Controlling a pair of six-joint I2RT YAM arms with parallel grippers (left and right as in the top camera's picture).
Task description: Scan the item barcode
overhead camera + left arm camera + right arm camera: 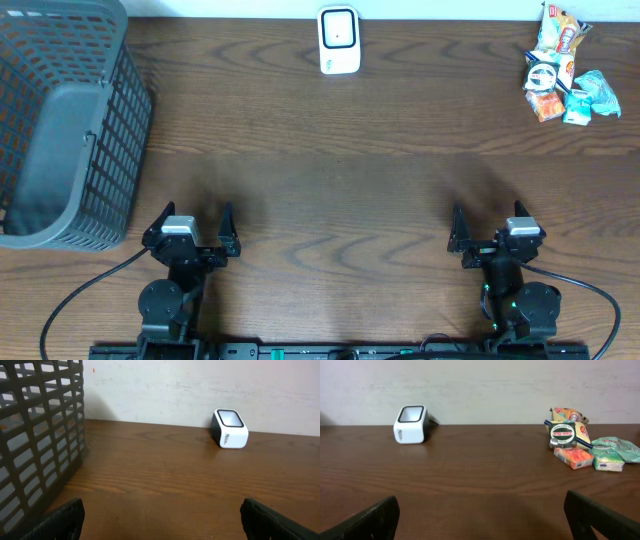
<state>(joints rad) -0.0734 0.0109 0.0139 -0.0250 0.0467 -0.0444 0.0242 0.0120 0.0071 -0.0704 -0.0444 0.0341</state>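
Observation:
A small white barcode scanner (339, 40) stands at the back middle of the wooden table, its dark window facing up; it also shows as the scanner (230, 428) and the scanner (411, 424) in the wrist views. The items, a pile of snack packets (562, 65), lie at the back right corner, seen as the packets (585, 442) in the right wrist view. My left gripper (197, 216) and right gripper (488, 216) sit near the front edge, far from both. The left gripper (161, 520) and right gripper (482, 517) are wide open with only bare wood between the fingers.
A dark grey mesh basket (60, 120) fills the back left corner and stands close on the left of my left gripper as the basket (35, 445). A pale wall runs behind the table's far edge. Black cables trail from both grippers' wrists.

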